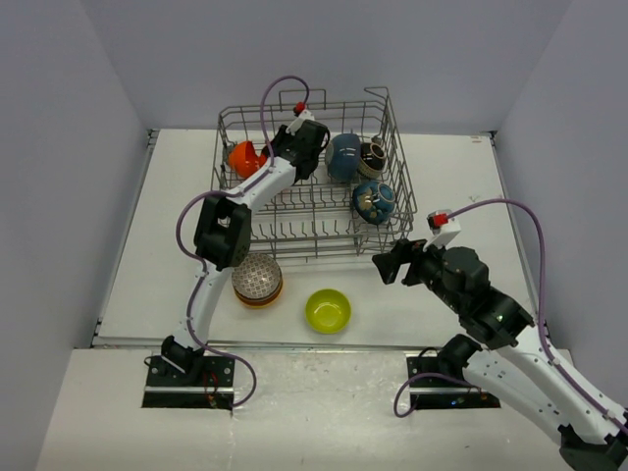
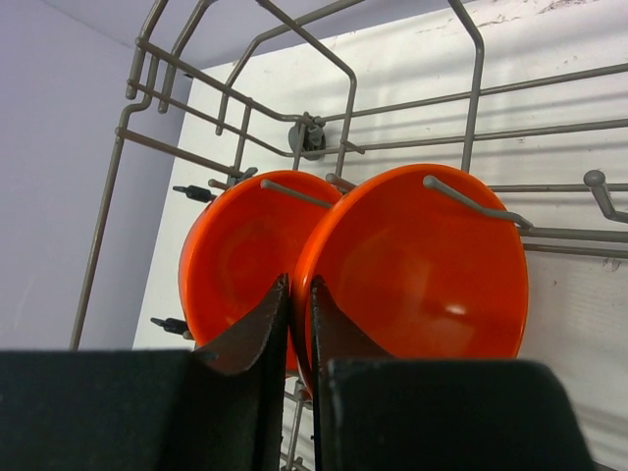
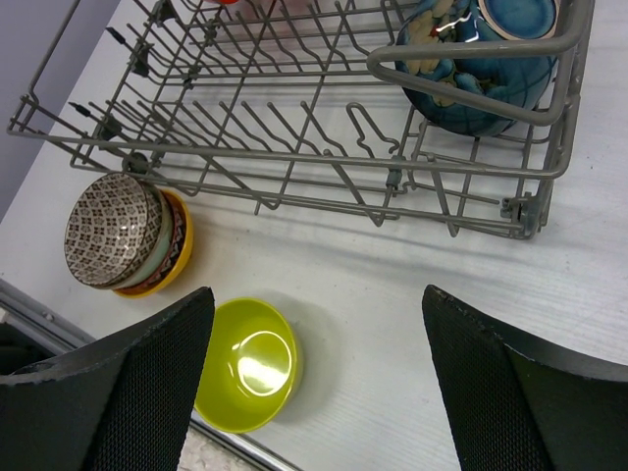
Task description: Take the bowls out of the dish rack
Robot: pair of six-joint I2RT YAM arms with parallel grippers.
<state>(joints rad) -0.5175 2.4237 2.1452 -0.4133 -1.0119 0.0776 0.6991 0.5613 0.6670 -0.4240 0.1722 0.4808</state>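
Note:
The grey wire dish rack (image 1: 294,245) stands at the back middle of the table. My left gripper (image 1: 265,155) reaches into its left end and is shut on the rim of an orange bowl (image 2: 422,265) standing on edge between the tines. A second orange-red bowl (image 2: 235,255) stands right beside it. A blue bowl (image 1: 343,155), a dark-and-cream bowl (image 1: 373,155) and a dark teal patterned bowl (image 1: 373,201) sit in the rack's right end. My right gripper (image 1: 385,265) is open and empty over the table, in front of the rack's right corner.
A yellow-green bowl (image 1: 328,310) sits upright on the table near the front edge. A stack of bowls with a patterned one on top (image 1: 257,280) sits left of it. The rack's handle loop (image 3: 461,51) rises over the teal bowl (image 3: 471,93).

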